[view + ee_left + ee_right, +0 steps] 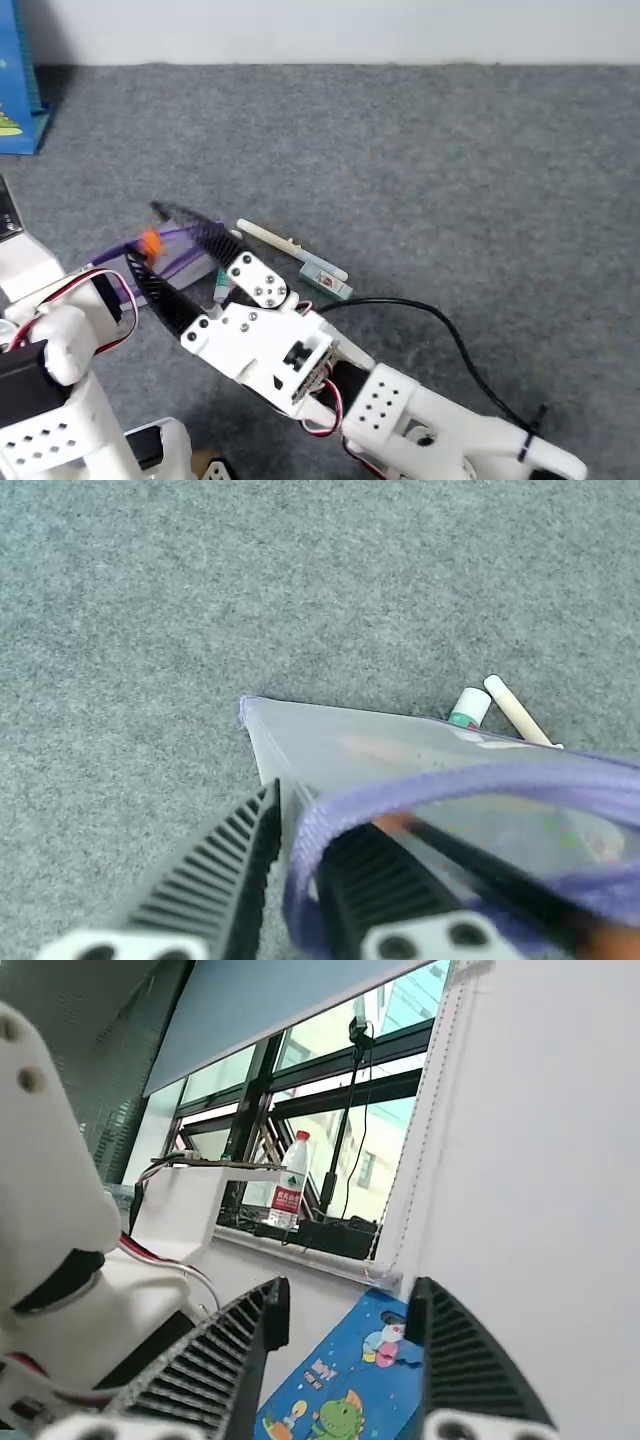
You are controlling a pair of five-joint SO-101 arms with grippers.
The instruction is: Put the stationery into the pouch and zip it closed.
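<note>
Grey carpet-like worktop (450, 150). The clear plastic pouch with a purple zip rim (185, 262) (400, 750) is held up over it by the left end effector at the left-centre of the high view, mouth upward.

The left end effector (300, 815) is narrow, its black ribbed fingers (235, 865) pinching the pouch's purple rim, one finger outside and one inside the mouth. Something orange-ish shows through the plastic; cannot tell what it is. An orange-ended pen (150, 241), just let go by the right end effector, is dropping into the pouch.

The right end effector (143, 234) (348, 1295) is wide, nothing between its fingers. It hangs over the pouch in the high view, not touching the stationery. Its wrist camera looks level across the room, past the other arm's white body.

Stationery is out of the pouch, on the worktop:
- A small white-capped tube with a green band (222, 288) (467, 706) is at the pouch's far edge, just beside it.
- A cream-white stick (268, 236) (517, 712) lies next to the tube, angled.
- A small pale green and white piece (327, 281) is near the stick's far end, beside the right arm's white housing.

The zip is open. A blue printed box (15, 90) (350, 1380) stands at the worktop's far left edge, well apart from the pouch.
</note>
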